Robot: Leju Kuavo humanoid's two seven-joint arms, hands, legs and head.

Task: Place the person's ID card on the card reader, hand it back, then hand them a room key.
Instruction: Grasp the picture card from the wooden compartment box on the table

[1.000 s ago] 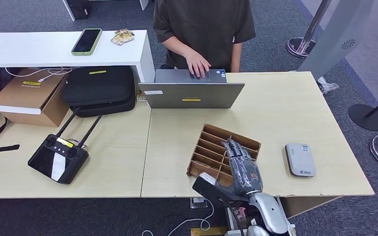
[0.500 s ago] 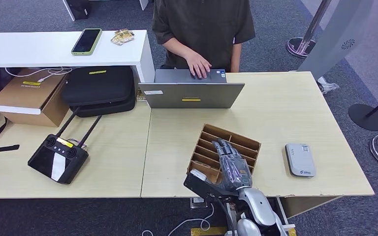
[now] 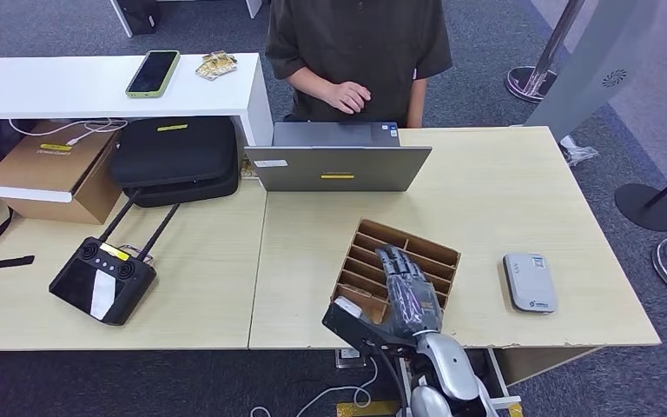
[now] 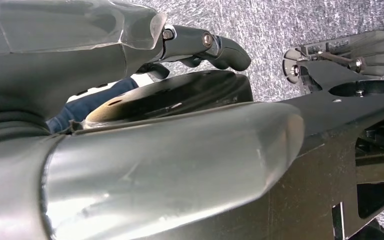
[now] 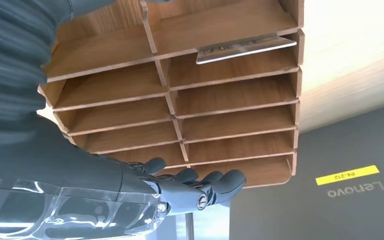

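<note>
A wooden slotted rack (image 3: 399, 256) sits on the table in front of me. My right hand (image 3: 406, 295) hovers over its near side, fingers stretched flat and thumb spread, holding nothing. In the right wrist view the fingertips (image 5: 215, 182) show at the lower edge of the rack (image 5: 230, 107), and a grey key card (image 5: 245, 48) lies in one slot. The grey card reader (image 3: 529, 281) lies flat to the right of the rack. The person (image 3: 356, 39) stands behind the laptop, one hand (image 3: 347, 94) raised at the waist. My left hand (image 4: 195, 42) hangs by the floor, fingers loosely bent, with nothing in it.
A grey laptop (image 3: 339, 161) stands open at the table's far edge, its lid (image 5: 330, 165) facing me. A black controller (image 3: 102, 280), a black case (image 3: 174, 156) and a cardboard box (image 3: 48, 169) occupy the left table. A phone (image 3: 153, 72) lies on the white shelf.
My right hand has shifted a little left over the rack's near side. The person's hand has lifted off the laptop and drawn back toward the body.
</note>
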